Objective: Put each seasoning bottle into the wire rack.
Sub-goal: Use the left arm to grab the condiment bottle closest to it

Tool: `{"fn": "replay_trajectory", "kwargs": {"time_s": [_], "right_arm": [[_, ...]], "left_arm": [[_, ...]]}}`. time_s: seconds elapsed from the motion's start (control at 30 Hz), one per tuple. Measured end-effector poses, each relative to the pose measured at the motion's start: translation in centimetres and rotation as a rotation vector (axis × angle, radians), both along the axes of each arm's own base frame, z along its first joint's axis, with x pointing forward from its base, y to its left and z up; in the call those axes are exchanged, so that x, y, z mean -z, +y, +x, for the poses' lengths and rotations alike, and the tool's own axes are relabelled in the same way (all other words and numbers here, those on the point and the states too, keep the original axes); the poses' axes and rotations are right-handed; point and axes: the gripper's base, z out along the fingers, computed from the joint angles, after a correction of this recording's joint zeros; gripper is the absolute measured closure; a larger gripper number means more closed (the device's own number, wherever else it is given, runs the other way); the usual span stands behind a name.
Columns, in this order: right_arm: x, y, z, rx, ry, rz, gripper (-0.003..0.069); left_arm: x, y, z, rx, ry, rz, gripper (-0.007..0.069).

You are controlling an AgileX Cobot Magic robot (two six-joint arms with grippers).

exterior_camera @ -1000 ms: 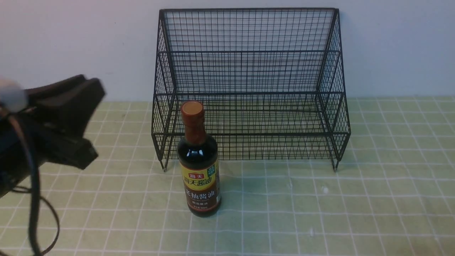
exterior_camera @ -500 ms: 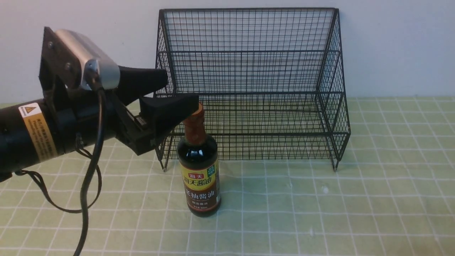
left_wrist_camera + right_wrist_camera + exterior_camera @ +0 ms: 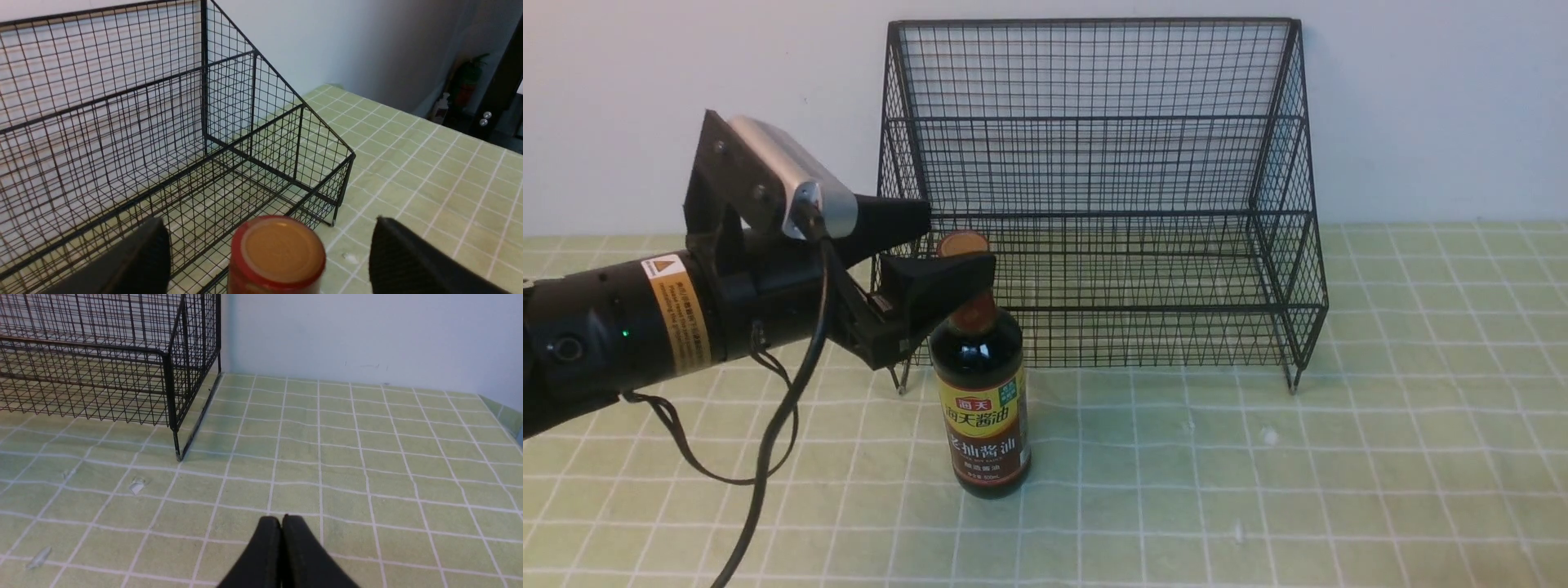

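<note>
bottle: the soy bottle [image 3: 980, 408] is being kept upright by the table [image 3: 1143, 490], pretty much right in front of the rack [image 3: 1094, 309], left part of it
left claw: the left claw [image 3: 269, 257] is being held wide, one finger on each side of the red-brown cap [image 3: 282, 253]; whether the neck is being touched can't really be told from here
right claw: the right claw [image 3: 281, 522] is being held closed, tips together, over the table
rack: being backed by the wall [image 3: 1421, 106], basically

L hand [image 3: 960, 245] now lower, prob. nearer bottle neck [image 3: 974, 314].
</note>
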Motion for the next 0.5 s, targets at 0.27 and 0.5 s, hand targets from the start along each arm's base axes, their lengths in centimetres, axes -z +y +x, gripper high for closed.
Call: {"fn": "replay_trajectory", "kwargs": {"time_s": [0.27,0.5], "right_arm": [[0.0,0.0,0.0,0.000,0.000,0.000,0.0673],[0.0,0.0,0.0,0.000,0.000,0.000,0.0673]], "left_arm": [[0.7,-0.2,0.5,0.016,0.010,-0.023,0.0029],[1.4,-0.3,0.9,0.025,0.020,-0.022,0.0029]]}}
